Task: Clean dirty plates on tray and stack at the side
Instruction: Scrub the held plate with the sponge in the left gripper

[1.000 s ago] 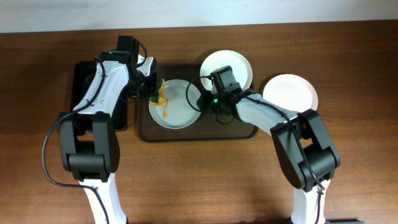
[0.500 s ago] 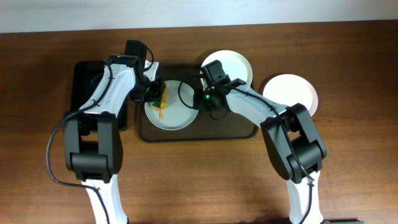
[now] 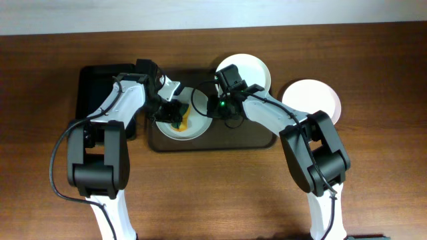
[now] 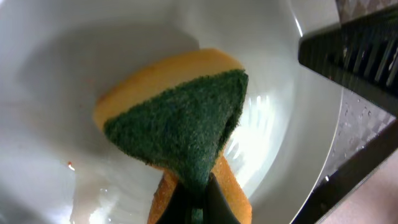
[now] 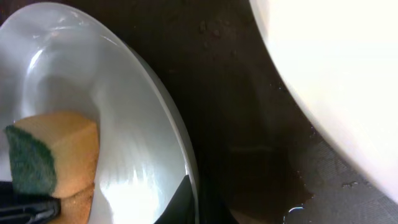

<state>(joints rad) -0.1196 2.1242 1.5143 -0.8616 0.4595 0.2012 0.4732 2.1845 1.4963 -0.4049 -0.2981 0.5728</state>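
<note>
A pale bluish-white plate (image 3: pixel 192 125) lies on the left half of the dark brown tray (image 3: pixel 250 140). My left gripper (image 3: pixel 175 115) is shut on a yellow sponge with a green scouring face (image 4: pixel 177 121) and presses it onto that plate (image 4: pixel 56 68). My right gripper (image 3: pixel 212 107) is shut on the plate's right rim (image 5: pixel 186 168); the sponge (image 5: pixel 56 152) shows in the right wrist view too. A white plate (image 3: pixel 257 70) rests at the tray's back right. Another white plate (image 3: pixel 313 97) lies on the table, right of the tray.
A smaller black rectangular tray (image 3: pixel 90 83) sits left of the brown tray, under my left arm. The brown tray's wet floor (image 5: pixel 249 124) shows between the two plates in the right wrist view.
My left gripper has swept the sponge from the plate's back-left edge toward its middle. The orange smear no longer shows. The right gripper keeps its hold on the rim.
</note>
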